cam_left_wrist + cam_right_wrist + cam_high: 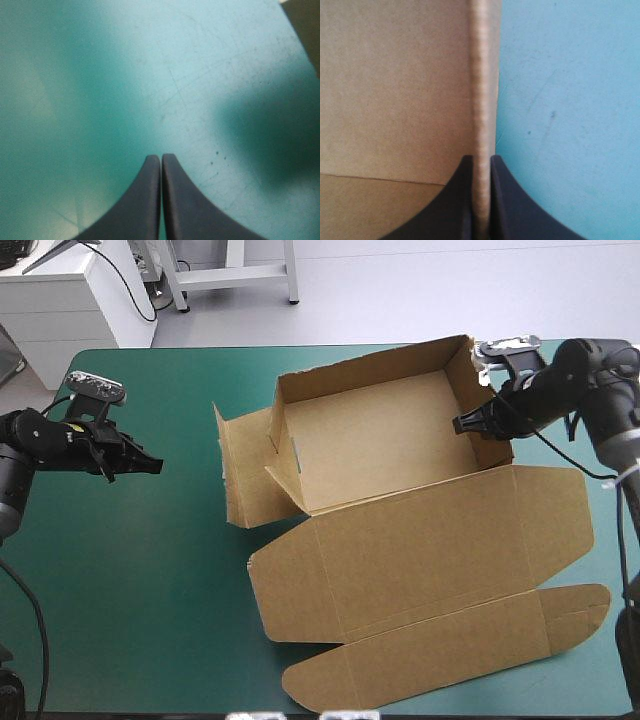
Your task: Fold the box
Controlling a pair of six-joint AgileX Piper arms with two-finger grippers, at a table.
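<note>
Your right gripper pinches the raised right wall of the brown box, an open tray mid-table with its lid flat. Your left gripper, fingers together and empty, hovers over the teal-green cover, left of the box.

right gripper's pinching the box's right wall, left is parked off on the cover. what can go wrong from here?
1. The right gripper is shut on just the edge of the right wall. A pull may bend it or drag the whole box, since the left gripper is shut over the bare teal-green cover, apart from the box.
2. The left flap splays outward, untucked, so that side may fall open.
</note>
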